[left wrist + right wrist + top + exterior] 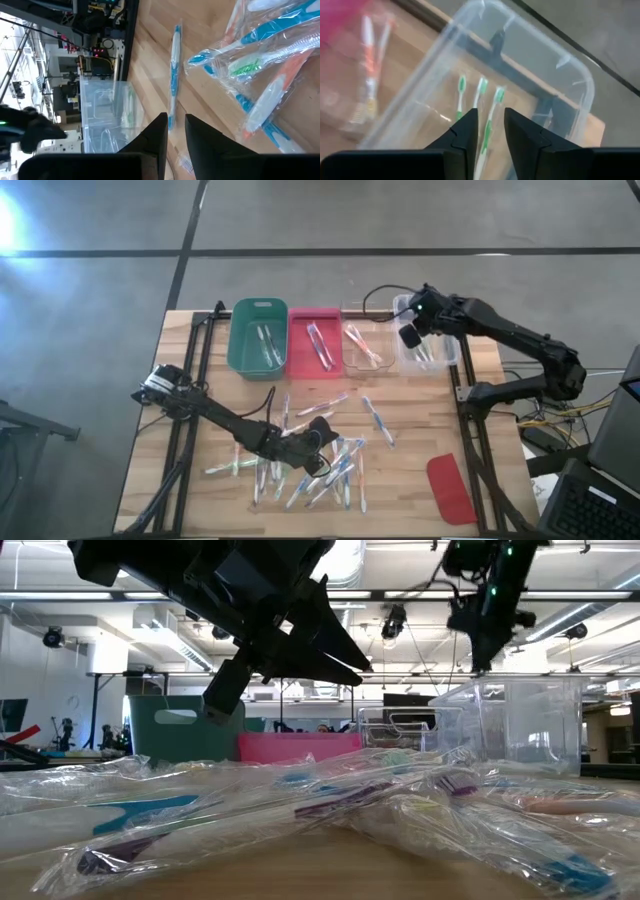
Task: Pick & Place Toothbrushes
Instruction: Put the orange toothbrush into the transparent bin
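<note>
Several wrapped toothbrushes (320, 470) lie in a loose pile on the wooden table, near its front middle. My left gripper (322, 430) hovers low over the pile's far side. In the left wrist view its fingers (176, 125) stand a little apart with nothing between them, and a blue toothbrush (174, 65) lies on the wood just beyond them. My right gripper (410, 337) hangs above the rightmost clear bin (455, 350), open and holding nothing (491, 120). Three green toothbrushes (481, 90) lie on that bin's floor below it.
Along the far edge stand a green bin (258, 304), a pink bin (314, 311) and a second clear bin (350, 365), each with toothbrushes inside. A flat red lid (450, 488) lies near the front right corner. One blue toothbrush (377, 420) lies apart, right of the pile.
</note>
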Robot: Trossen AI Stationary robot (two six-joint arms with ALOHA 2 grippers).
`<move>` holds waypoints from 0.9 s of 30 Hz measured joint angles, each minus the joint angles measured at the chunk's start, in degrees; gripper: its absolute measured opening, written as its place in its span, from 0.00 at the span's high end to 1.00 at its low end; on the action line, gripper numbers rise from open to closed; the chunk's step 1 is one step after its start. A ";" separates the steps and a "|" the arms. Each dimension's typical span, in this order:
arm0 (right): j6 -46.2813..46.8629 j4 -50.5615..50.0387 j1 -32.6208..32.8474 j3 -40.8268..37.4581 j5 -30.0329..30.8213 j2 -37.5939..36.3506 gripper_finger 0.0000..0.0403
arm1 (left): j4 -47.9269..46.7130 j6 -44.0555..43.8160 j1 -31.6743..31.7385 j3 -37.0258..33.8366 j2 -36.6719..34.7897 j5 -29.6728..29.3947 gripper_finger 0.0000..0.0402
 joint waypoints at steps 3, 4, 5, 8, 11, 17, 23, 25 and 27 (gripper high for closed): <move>0.18 -3.71 1.74 5.32 -0.51 0.00 0.81 | 0.00 0.00 0.02 0.00 0.00 0.00 0.82; 0.32 -4.70 2.47 7.15 -1.01 0.00 0.82 | 0.00 -0.02 0.06 0.00 0.00 0.00 0.82; 0.43 -5.47 3.25 8.91 -1.55 -0.02 0.83 | 0.00 -0.02 0.05 -0.01 0.00 0.00 0.82; 0.46 -6.54 6.27 13.95 -3.07 -0.02 0.86 | 0.00 -0.02 0.04 0.00 0.00 0.00 0.82; 0.78 -6.53 9.93 18.24 -3.43 -0.02 0.88 | 0.00 -0.16 0.04 -0.01 0.00 0.00 0.82; 1.11 -6.22 17.05 24.63 -3.40 -0.02 0.91 | -0.02 -0.97 0.04 0.00 0.00 0.00 0.82; 1.11 -6.07 23.43 26.32 -3.30 -0.02 0.92 | -0.02 -1.08 0.04 -0.01 0.00 -0.02 0.82; 1.11 -6.07 25.06 26.32 -3.25 -0.02 0.92 | -0.02 -1.65 0.04 -0.02 0.00 -0.02 0.82; 1.22 -6.07 26.75 26.32 -3.23 0.00 0.91 | -0.01 -2.73 0.04 -0.02 0.00 -0.02 0.82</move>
